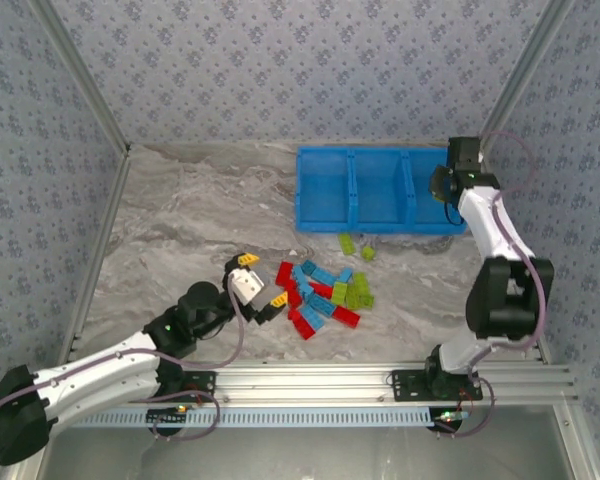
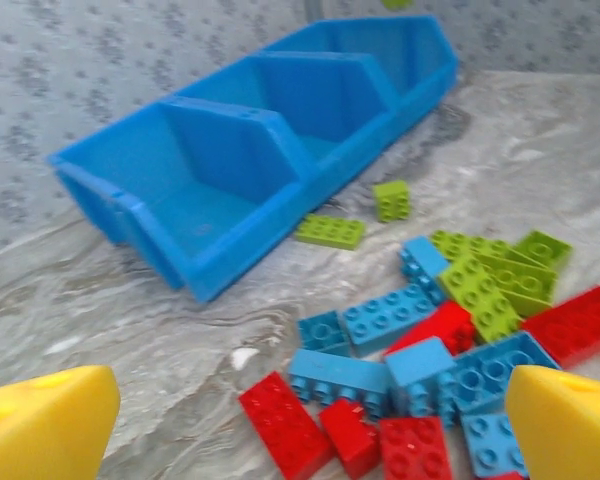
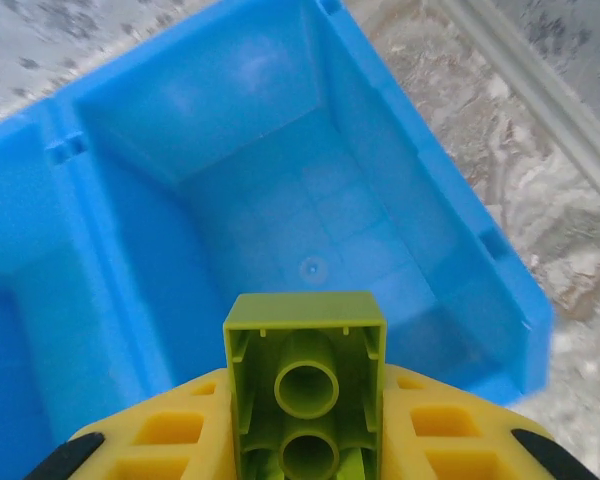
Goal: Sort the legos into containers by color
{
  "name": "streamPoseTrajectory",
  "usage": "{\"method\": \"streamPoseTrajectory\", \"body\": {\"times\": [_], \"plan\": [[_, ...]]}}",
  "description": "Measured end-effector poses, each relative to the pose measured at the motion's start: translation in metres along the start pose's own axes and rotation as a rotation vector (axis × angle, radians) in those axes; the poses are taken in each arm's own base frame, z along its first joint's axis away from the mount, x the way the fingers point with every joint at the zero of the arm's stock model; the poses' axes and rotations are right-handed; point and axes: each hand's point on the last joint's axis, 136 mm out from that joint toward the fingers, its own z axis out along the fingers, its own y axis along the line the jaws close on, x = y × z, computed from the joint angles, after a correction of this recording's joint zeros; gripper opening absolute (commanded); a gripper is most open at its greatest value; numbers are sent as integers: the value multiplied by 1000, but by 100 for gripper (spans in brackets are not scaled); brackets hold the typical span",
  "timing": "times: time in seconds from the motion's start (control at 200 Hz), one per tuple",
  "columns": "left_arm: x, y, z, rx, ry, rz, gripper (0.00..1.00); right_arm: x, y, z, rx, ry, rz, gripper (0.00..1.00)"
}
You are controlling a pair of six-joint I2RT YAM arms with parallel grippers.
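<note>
The right gripper (image 1: 442, 185) (image 3: 305, 435) is clamped on a lime green studded plastic brick (image 3: 305, 350), its hollow underside facing the wrist camera. It hangs above the rightmost compartment of the bright blue three-part plastic bin (image 1: 325, 226) (image 3: 420, 150), which sits at the far side of the grey marbled table (image 1: 200, 210). The left gripper (image 1: 264, 280) (image 2: 305, 430) hovers well above the table with its yellow fingers (image 2: 45, 425) spread wide apart and nothing between them, just left of the loose pile of red, light blue and lime green bricks (image 1: 320, 295) (image 2: 430, 350). Two more green bricks (image 1: 347, 243) (image 2: 328, 231) lie apart from that pile, between it and the bin's front wall.
</note>
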Motion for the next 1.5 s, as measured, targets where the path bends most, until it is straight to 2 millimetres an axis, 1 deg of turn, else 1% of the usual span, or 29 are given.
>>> {"method": "streamPoseTrajectory", "body": {"times": [0.08,0.17,0.24,0.325,0.42,0.53,0.59,0.61,0.65,0.685,0.73,0.784,0.819,0.829,0.844,0.864,0.909,0.924,0.939,0.959,0.974,1.034,1.084,1.119,1.179,1.214,1.354,1.434,1.499], "plan": [[-4,13,-3,-70,-11,-25,99,11,-1,33,13,71,1,32],[-4,26,-6,-145,-12,-45,99,23,-3,62,23,143,8,42],[-1,34,-8,-194,1,-54,99,28,-5,72,29,177,17,48],[4,43,-9,-239,21,-64,99,29,-7,70,31,188,25,50],[8,54,-11,-287,32,-87,99,21,-4,60,15,167,36,50],[12,62,-12,-316,44,-112,99,6,4,33,-27,117,47,50],[14,64,-12,-319,51,-117,99,-1,10,8,-62,75,50,50],[15,64,-12,-319,51,-118,99,-2,15,-3,-79,58,45,51],[15,63,-12,-309,53,-118,99,-1,24,-24,-115,33,30,51],[16,60,-11,-296,55,-114,99,5,36,-44,-154,18,6,51],[16,56,-10,-272,56,-107,99,19,58,-71,-224,6,-43,51],[15,52,-9,-242,55,-94,99,45,91,-104,-326,5,-133,51],[16,49,-8,-225,56,-87,99,71,114,-124,-400,19,-208,51],[16,48,-8,-220,58,-86,99,75,118,-128,-413,23,-222,51],[16,47,-8,-217,58,-84,99,90,128,-136,-449,36,-262,51],[16,46,-8,-210,59,-79,99,104,136,-143,-475,47,-300,51],[17,44,-7,-196,62,-70,99,148,155,-159,-546,99,-412,51],[18,43,-7,-193,63,-67,99,160,158,-162,-558,114,-443,51],[19,42,-7,-190,64,-64,99,176,163,-166,-578,138,-485,52],[19,42,-7,-188,66,-60,99,191,166,-168,-589,154,-524,52],[21,42,-7,-188,69,-58,99,207,170,-171,-604,179,-566,52],[25,40,-7,-182,82,-49,99,254,173,-175,-623,245,-698,53],[27,39,-7,-177,90,-45,99,287,173,-177,-628,296,-796,56],[28,39,-7,-173,92,-41,99,304,173,-176,-626,326,-852,59],[29,38,-8,-168,97,-34,99,324,174,-171,-615,363,-918,62],[29,38,-8,-167,100,-30,99,332,174,-166,-606,378,-945,63],[31,35,-10,-152,100,-18,99,347,176,-148,-592,421,-1000,65],[33,33,-10,-143,103,-11,99,354,183,-142,-608,440,-1025,65],[34,33,-10,-138,106,-10,99,360,190,-137,-626,452,-1046,62]]}}
